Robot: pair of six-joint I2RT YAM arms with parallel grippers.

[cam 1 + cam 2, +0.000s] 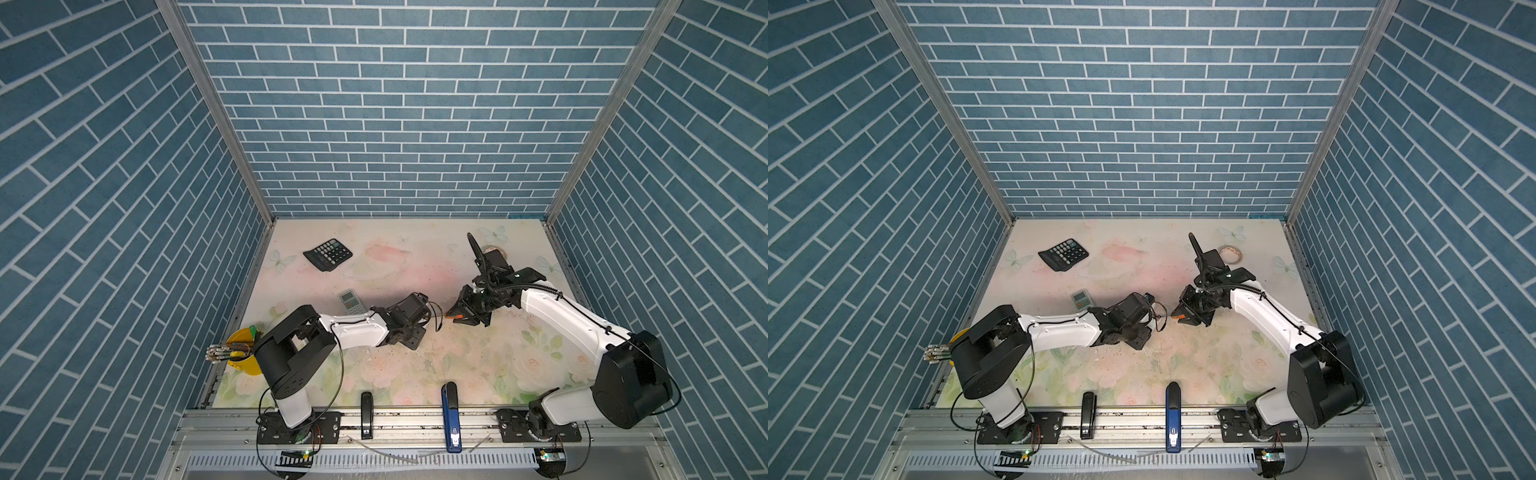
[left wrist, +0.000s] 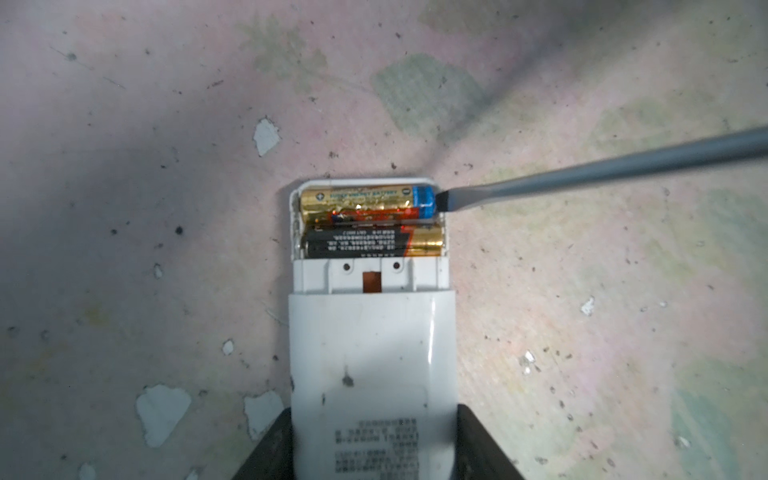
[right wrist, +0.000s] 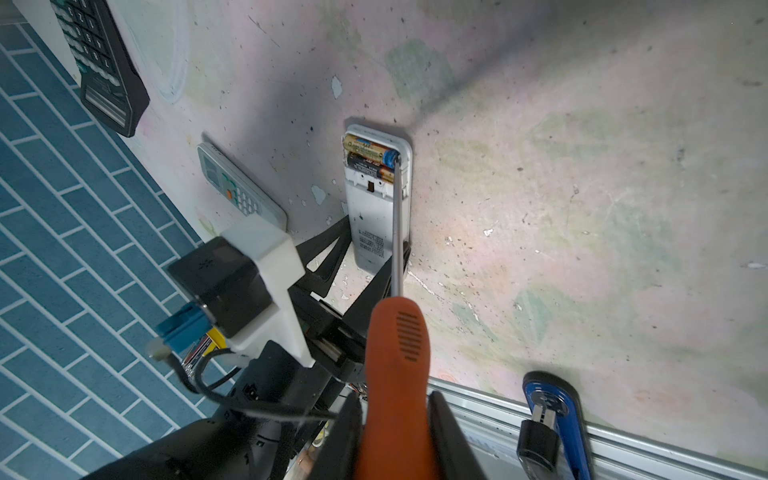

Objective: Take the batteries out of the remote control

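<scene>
2 batteries (image 2: 365,198) in remote (image 2: 370,353) compartment

- A robot test booth, like a small lab.
- Blue brick walls (image 1: 399,104) close in three sides of the flowery table (image 1: 415,257).
- A left robot arm (image 1: 357,330) and a right robot arm (image 1: 557,316) stand on a metal rail (image 1: 407,417) at its front edge.

Two batteries (image 2: 368,197) in the open remote (image 2: 372,353). Two remotes in all, the other remote (image 1: 349,302) near the one calculator (image 1: 328,254). One screwdriver (image 3: 395,374), one black stapler (image 1: 365,409), one blue stapler (image 1: 451,411), one tape roll (image 1: 1238,255), one yellow cup (image 1: 243,368)
</scene>
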